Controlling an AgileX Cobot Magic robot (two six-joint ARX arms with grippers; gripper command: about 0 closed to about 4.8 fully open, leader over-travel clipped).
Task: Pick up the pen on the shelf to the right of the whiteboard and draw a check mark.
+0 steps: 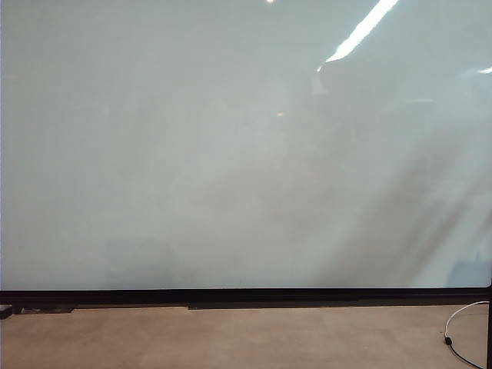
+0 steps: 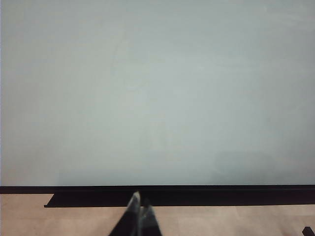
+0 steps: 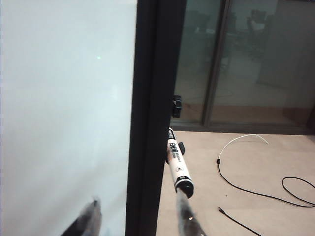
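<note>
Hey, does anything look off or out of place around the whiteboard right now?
Nothing stands out. The whiteboard is blank, the pen sits at its frame, and the right claw is open near it.

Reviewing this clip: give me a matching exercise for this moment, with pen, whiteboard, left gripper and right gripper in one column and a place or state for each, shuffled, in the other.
Things:
1. pen
2. whiteboard
3. left gripper
4. right gripper

Places or states:
A. blank, no mark drawn on it
B. open, fingers either side of the board's dark right frame, one finger just below the pen
C. shut, tips together, low in front of the board's bottom edge
D. beside the board's right frame, not yet held

Pairs: 1-D, 2-A, 3-C, 4-B
</note>
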